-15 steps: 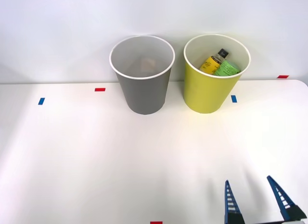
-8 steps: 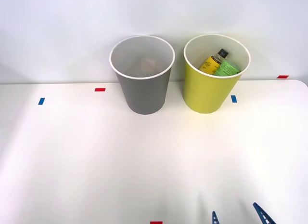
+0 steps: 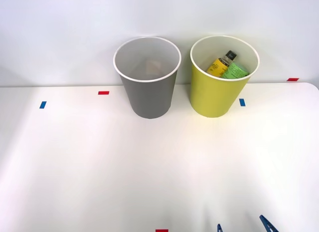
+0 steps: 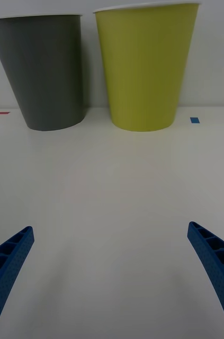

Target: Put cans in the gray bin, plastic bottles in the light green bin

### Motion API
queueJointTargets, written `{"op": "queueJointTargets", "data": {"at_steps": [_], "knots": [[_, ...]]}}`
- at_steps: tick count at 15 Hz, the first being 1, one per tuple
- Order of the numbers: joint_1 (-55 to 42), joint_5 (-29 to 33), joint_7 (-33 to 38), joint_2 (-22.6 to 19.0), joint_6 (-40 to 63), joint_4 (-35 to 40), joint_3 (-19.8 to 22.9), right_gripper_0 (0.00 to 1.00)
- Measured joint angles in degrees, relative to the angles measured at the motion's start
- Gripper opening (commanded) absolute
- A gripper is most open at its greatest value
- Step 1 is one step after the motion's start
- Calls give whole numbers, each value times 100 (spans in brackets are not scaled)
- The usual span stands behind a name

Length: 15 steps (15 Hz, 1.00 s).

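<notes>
The gray bin (image 3: pixel 147 92) stands upright at the back of the white table, and the light green bin (image 3: pixel 215 95) is close beside it on its right. Inside the light green bin lie two plastic bottles, one yellow-labelled with a dark cap (image 3: pixel 220 65) and one with a bright green label (image 3: pixel 235 71). A dim pinkish shape (image 3: pixel 153 67) lies deep in the gray bin; I cannot tell if it is a can. My right gripper (image 3: pixel 243 227) is open and empty at the table's near edge, far from both bins. The wrist view shows the gray bin (image 4: pixel 43 74), the light green bin (image 4: pixel 143 69) and the gripper (image 4: pixel 112 275) spread wide.
Small tape marks lie on the table: red (image 3: pixel 103 93) and blue (image 3: pixel 43 105) on the left, blue (image 3: pixel 242 102) and red (image 3: pixel 293 79) on the right, red (image 3: pixel 161 230) at the near edge. A white wall rises right behind the bins.
My right gripper has drawn back toward the table's near edge, so only its fingertips remain in the front view. The bins and bottles have not moved.
</notes>
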State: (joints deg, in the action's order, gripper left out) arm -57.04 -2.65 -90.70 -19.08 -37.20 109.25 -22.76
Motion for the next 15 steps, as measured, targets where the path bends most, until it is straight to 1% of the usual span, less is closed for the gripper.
{"op": "queueJointTargets", "data": {"at_steps": [15], "knots": [[0,0,0,1,1,0,0,100]]}}
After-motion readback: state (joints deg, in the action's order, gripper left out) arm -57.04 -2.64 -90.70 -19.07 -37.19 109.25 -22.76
